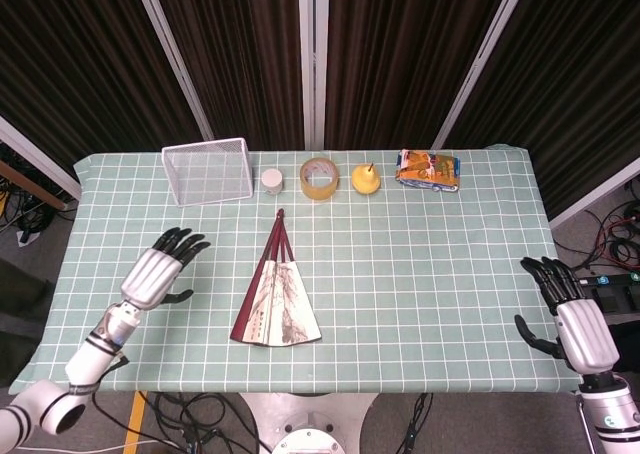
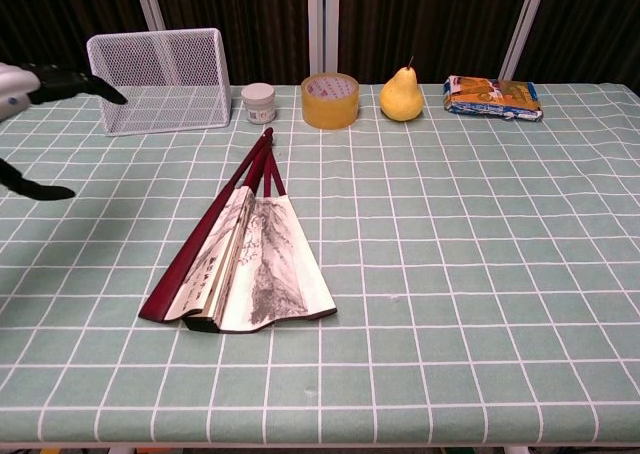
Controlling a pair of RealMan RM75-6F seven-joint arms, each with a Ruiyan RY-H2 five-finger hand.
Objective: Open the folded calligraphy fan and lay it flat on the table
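A: Where is the fan (image 1: 275, 299) lying?

B: Near the middle of the desk (image 1: 430, 274), toward the near edge. Its pivot points to the far side and its paper end faces the near edge. It is only partly spread, with a thick stack of ribs still bunched at its left side.

A: And the robot hands?

B: The left robot hand (image 1: 158, 274) hangs over the desk to the left of the fan, well apart from it, fingers spread and holding nothing. The right robot hand (image 1: 578, 322) sits off the right edge of the desk, also spread and empty.

A: So which step is this?

B: I'd judge it the approach: nothing touches the fan yet.

A: What does the next move call for?

B: Probably bringing the left robot hand in to the dark outer guard on the fan's left, and the right one across to pin the right-hand guard, then sweeping the two apart about the pivot. The paper looks thin, so press on the ribs.

A: Anything in the way?

B: The wire basket (image 1: 208, 170), small jar (image 1: 272, 181), tape roll (image 1: 319, 178), pear (image 1: 365, 179) and snack packet (image 1: 428, 170) line the far edge, clear of the fan.
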